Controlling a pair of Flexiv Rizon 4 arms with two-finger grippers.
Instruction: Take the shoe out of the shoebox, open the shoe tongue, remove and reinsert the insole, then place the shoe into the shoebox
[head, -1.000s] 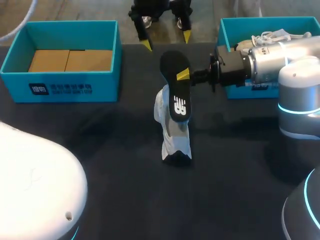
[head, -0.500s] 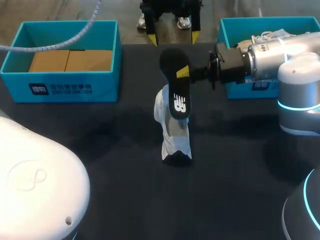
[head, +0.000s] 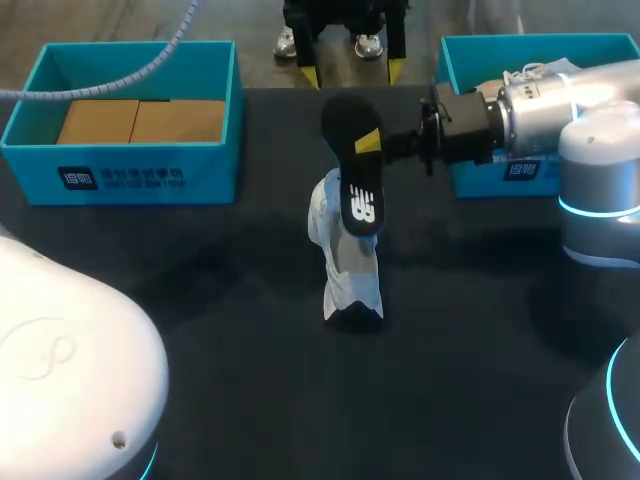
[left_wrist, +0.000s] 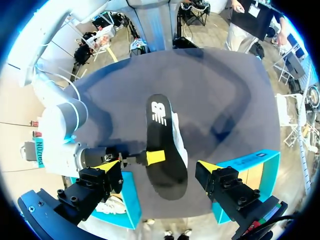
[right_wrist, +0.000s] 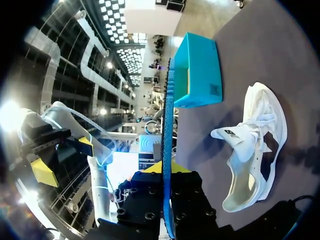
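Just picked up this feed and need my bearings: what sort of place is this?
Likely a robot test bench for shoe handling: a dark table carries two teal shoeboxes and a white shoe, and the right end effector grips a black insole.

Insole (head: 355, 170): matt black foam. Shoe (head: 345, 265): white mesh cloth. Left shoebox (head: 150, 170): matt teal cardboard. Table (head: 250, 390): dark matt cloth.

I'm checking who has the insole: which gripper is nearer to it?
Right. The right gripper is shut on the insole, its fingers pinching one edge above the shoe. The left gripper hangs open at the table's far edge, apart from the insole.
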